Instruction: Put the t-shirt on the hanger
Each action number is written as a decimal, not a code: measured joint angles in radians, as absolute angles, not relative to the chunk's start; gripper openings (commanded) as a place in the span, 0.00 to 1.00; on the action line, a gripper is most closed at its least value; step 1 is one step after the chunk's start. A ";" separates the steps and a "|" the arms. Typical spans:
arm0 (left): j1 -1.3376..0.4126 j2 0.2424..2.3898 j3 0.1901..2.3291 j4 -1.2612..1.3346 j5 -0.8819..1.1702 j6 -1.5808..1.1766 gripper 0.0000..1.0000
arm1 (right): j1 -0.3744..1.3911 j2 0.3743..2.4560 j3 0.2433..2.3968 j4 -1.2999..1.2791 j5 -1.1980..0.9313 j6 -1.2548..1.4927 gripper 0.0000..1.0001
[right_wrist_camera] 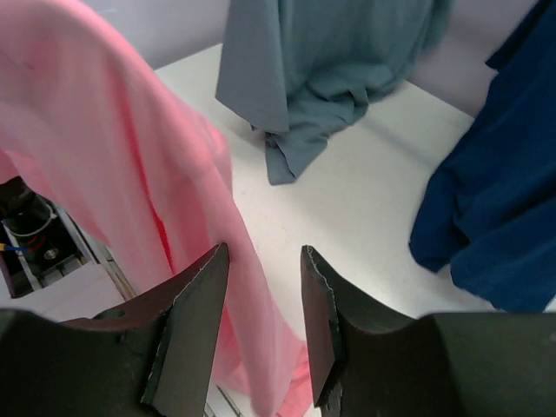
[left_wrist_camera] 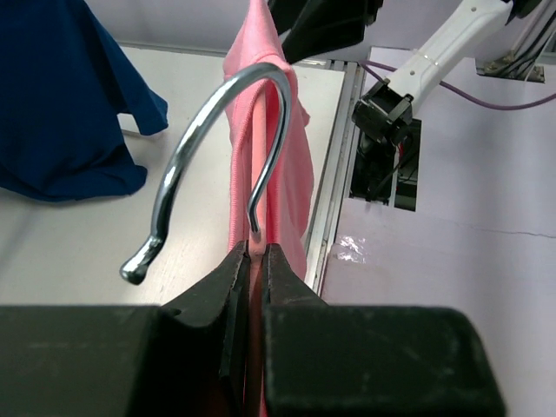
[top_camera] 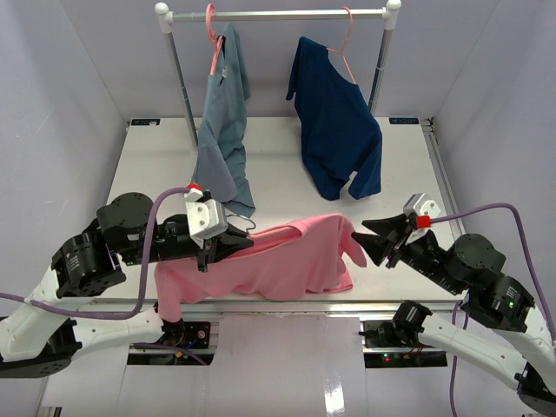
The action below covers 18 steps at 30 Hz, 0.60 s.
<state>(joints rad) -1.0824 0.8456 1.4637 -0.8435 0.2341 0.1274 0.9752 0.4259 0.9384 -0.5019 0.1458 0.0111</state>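
Note:
The salmon-pink t-shirt [top_camera: 269,261] hangs over the hanger, held above the table's front edge, and also shows in the left wrist view [left_wrist_camera: 291,148]. The hanger's body is mostly hidden under the cloth. Its thin metal hook [top_camera: 247,228] and part of its pink arm show, close up in the left wrist view [left_wrist_camera: 182,156]. My left gripper [top_camera: 219,252] is shut on the hanger's neck just below the hook [left_wrist_camera: 252,254]. My right gripper [top_camera: 372,240] is open and empty beside the shirt's right sleeve [top_camera: 352,243]. In the right wrist view [right_wrist_camera: 265,265] pink cloth [right_wrist_camera: 113,156] reaches in between its fingers.
A clothes rail [top_camera: 278,15] stands at the back of the white table [top_camera: 278,174]. A grey-blue shirt [top_camera: 221,139] and a navy shirt [top_camera: 334,130] hang from it on pink hangers, their hems reaching the table. The table's front edge [top_camera: 287,306] lies under the pink shirt.

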 measured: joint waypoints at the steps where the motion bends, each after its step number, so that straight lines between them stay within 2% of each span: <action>1: -1.082 0.850 1.462 -0.846 0.241 0.129 0.00 | 0.975 0.437 0.952 -0.493 0.123 0.001 0.45; 3: -1.082 0.860 1.461 -0.847 0.250 0.130 0.00 | 0.975 0.461 0.971 -0.485 0.090 -0.015 0.44; 5: -1.082 0.868 1.461 -0.847 0.257 0.131 0.00 | 0.975 0.491 0.979 -0.472 0.070 -0.027 0.37; 9: -1.082 0.874 1.461 -0.847 0.270 0.131 0.00 | 0.975 0.543 0.980 -0.466 0.053 -0.040 0.09; 18: -1.082 0.860 1.453 -0.842 0.257 0.130 0.00 | 0.976 0.517 0.966 -0.444 0.117 -0.037 0.08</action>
<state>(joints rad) -1.0824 0.8599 1.4528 -0.8421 0.2570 0.1303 0.9756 0.5166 0.9659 -0.4443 0.1174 -0.0365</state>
